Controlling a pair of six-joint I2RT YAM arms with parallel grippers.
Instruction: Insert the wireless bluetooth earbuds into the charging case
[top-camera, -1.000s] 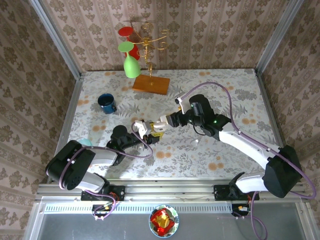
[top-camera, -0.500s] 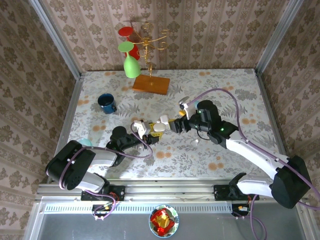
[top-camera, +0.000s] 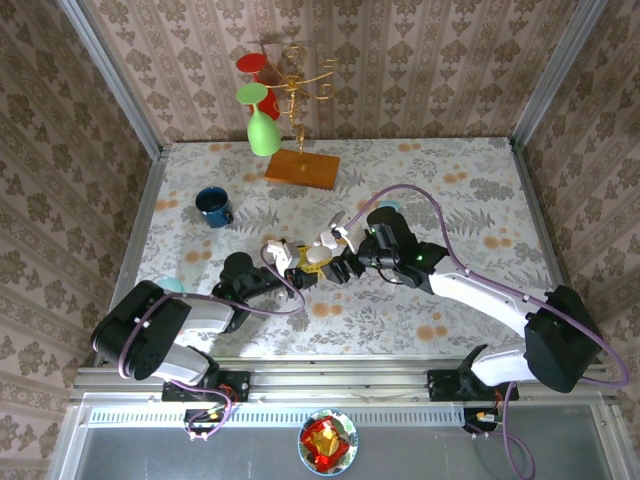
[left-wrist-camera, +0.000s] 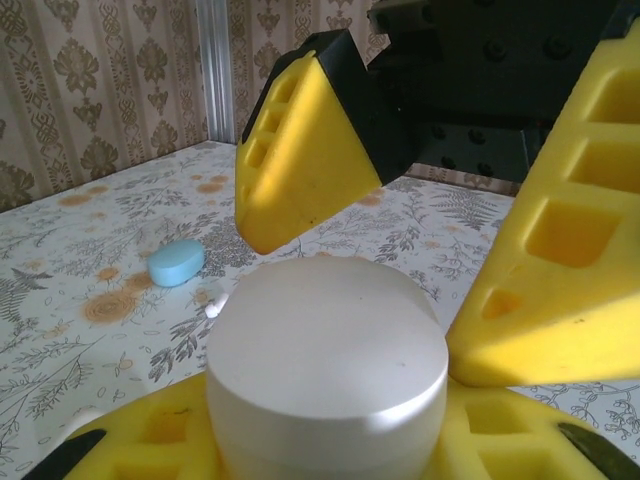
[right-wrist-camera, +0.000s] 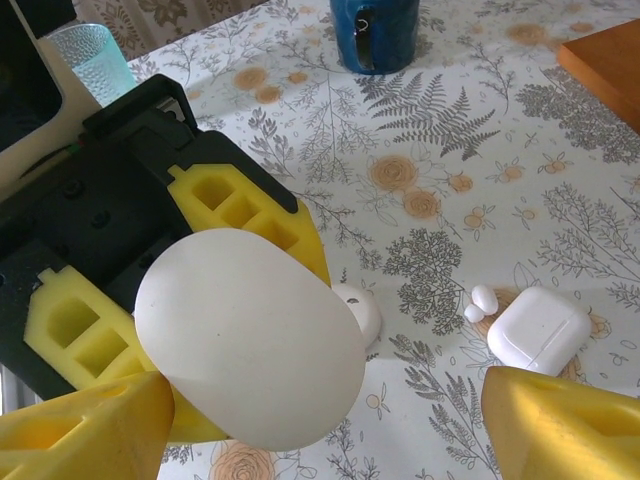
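Left end effector (top-camera: 297, 266) clamped on oval white case (right-wrist-camera: 250, 340), steadying it. Right end effector (top-camera: 336, 260) apart, straddling case, likely to open it. 2 earbuds (right-wrist-camera: 481, 301) lay on counter (right-wrist-camera: 450, 120), beside square case (right-wrist-camera: 538, 331).

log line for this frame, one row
left gripper: shut on white round case | right gripper: open, straddling it | earbuds: on table beside square case

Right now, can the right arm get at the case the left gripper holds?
Probably yes. The right gripper is open with a finger on each side of the case, whose top stands clear of the left gripper. The case sits between them.
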